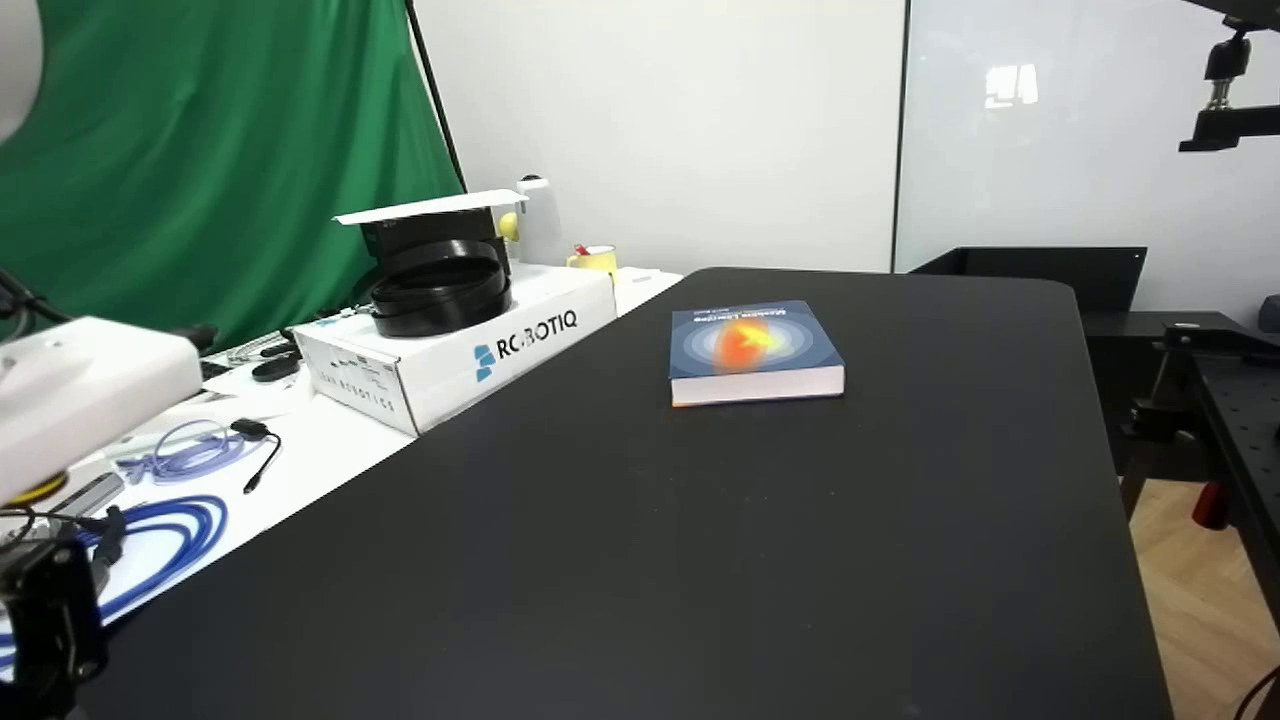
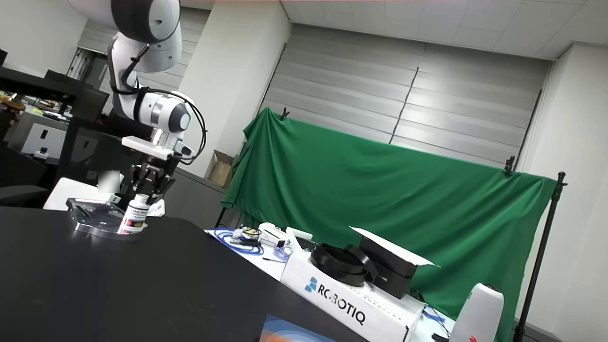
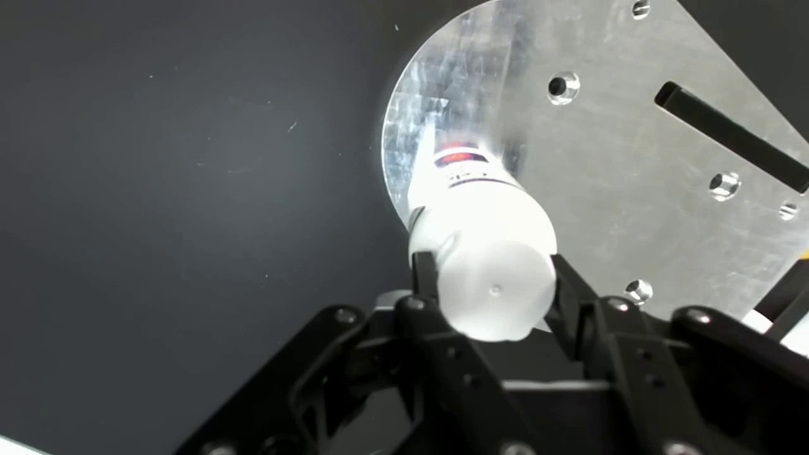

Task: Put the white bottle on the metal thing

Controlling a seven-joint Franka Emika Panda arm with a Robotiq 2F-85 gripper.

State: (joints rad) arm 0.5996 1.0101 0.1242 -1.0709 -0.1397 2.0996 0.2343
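Glare bleaches much of the small white plastic bottle [image 3: 486,237] and blotches the flat silver metal plate [image 3: 607,177] in the wrist view; in an exterior view, the glossy white wall panel [image 1: 1060,160] catches a small bright reflection.

You have the bottle [image 3: 485,212] in your claw [image 3: 495,278], over one end of the plate [image 3: 607,183], which in the wrist view spreads mostly to the claw's right; whether the two touch is unclear. Well apart from the claw, the book [image 1: 755,348] lies on the same table [image 1: 800,550] as the plate.
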